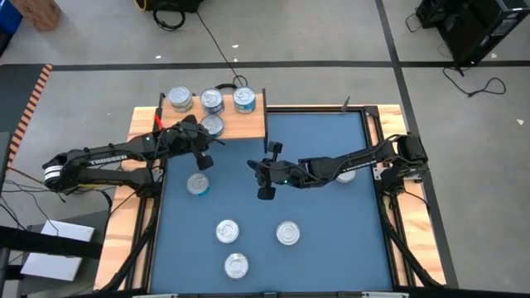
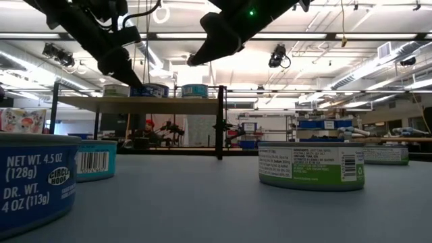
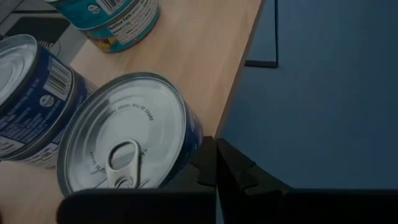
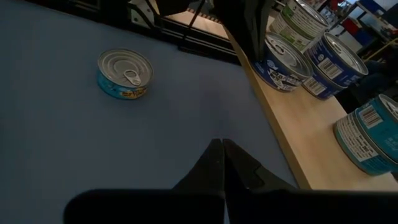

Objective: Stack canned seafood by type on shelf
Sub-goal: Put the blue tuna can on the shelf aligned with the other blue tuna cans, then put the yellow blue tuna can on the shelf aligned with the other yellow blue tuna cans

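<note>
Hiding part of 1 shelf (image 1: 248, 124) tin (image 1: 213, 126), seemingly: left hand (image 1: 204, 160).

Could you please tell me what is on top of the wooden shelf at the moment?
Seven cans stand on the shelf: three stacks of two in a row along its far side and a single one in front. The left arm covers the shelf's left part.

Right end effector (image 4: 222, 163) hovering closed over the blue bench (image 4: 93, 143)

A short teal-labelled tin with a silvery pull-tab lid (image 4: 125, 74) is sitting alone on the bench, while seven more tins are standing on the light wooden shelf board (image 4: 311, 146), two dark-blue ones (image 4: 283, 62) touching.
</note>
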